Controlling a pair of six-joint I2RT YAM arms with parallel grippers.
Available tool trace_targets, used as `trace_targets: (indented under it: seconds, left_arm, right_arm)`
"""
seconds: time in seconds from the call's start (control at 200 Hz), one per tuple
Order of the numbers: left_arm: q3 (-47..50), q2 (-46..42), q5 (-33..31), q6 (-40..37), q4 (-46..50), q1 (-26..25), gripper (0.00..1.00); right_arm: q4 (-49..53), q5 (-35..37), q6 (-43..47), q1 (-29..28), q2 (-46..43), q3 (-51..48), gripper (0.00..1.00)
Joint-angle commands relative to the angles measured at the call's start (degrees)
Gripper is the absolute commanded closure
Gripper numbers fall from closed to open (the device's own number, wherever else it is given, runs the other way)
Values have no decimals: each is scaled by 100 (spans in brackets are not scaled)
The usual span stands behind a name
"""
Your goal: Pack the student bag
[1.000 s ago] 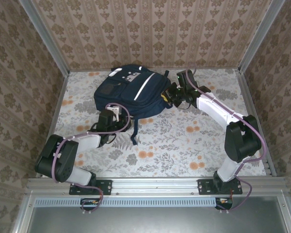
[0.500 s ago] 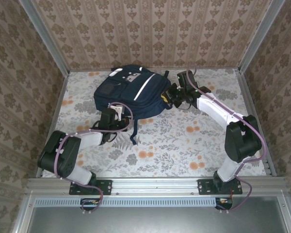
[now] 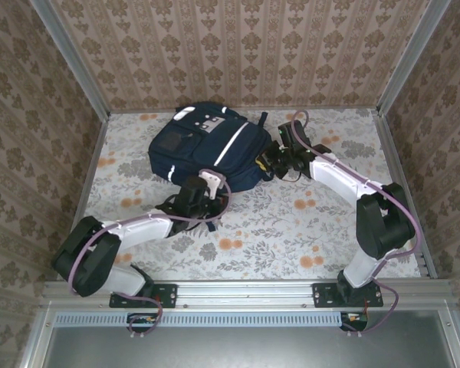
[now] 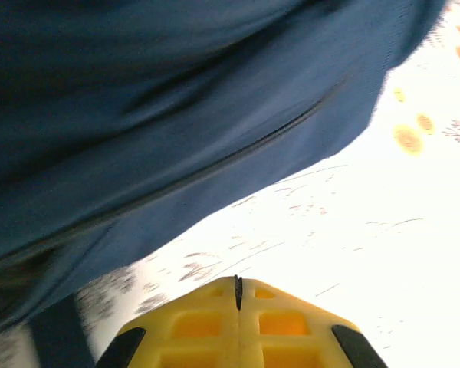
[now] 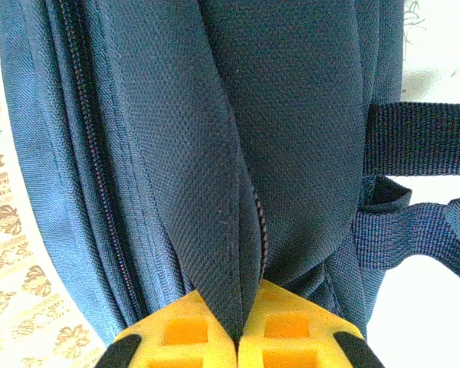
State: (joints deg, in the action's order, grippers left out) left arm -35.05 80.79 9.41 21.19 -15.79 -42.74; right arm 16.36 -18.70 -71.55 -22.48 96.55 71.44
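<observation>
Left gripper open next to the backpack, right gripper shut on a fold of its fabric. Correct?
No. The left gripper is shut: the left wrist view shows its yellow fingers pressed together beside the backpack. The right gripper is shut on a fold of its fabric, as stated.

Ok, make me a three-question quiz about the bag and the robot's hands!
1. Where is the student bag?
A) lying on the table, toward its far side
B) hanging on the wall
C) inside a box

2. What colour is it?
A) red
B) green
C) navy blue

3. What is the right gripper doing?
A) wide open
B) shut on the bag's fabric
C) holding a pencil

Answers: 1 A, the top view shows it flat there; 2 C, its cloth is dark blue; 3 B, its yellow fingers pinch a fold of cloth.
</observation>
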Motion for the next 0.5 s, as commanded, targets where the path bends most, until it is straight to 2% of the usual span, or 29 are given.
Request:
trace_targets:
  seconds: [0.0,0.265,0.35,0.46,0.495]
  left_arm:
    - [-471,346,41,201,15,-231,100]
    - [-933,503,179,155,232,-639,100]
    - [-776,298,136,153,365,-622,100]
    - [-455,-246,-68,233,760,-386,100]
    - [-357,-458,-156,358,920,-219,92]
  right_arm:
    - [-469,-189,8,-183,-338,-97,100]
    - [-443,100,308,-556,-608,-636,100]
    - [-269,178,509,-596,-677,-737,100]
    - [-287,154,663,-359,-880,-967,100]
    - [-285,52,697,-261,-925,-966,100]
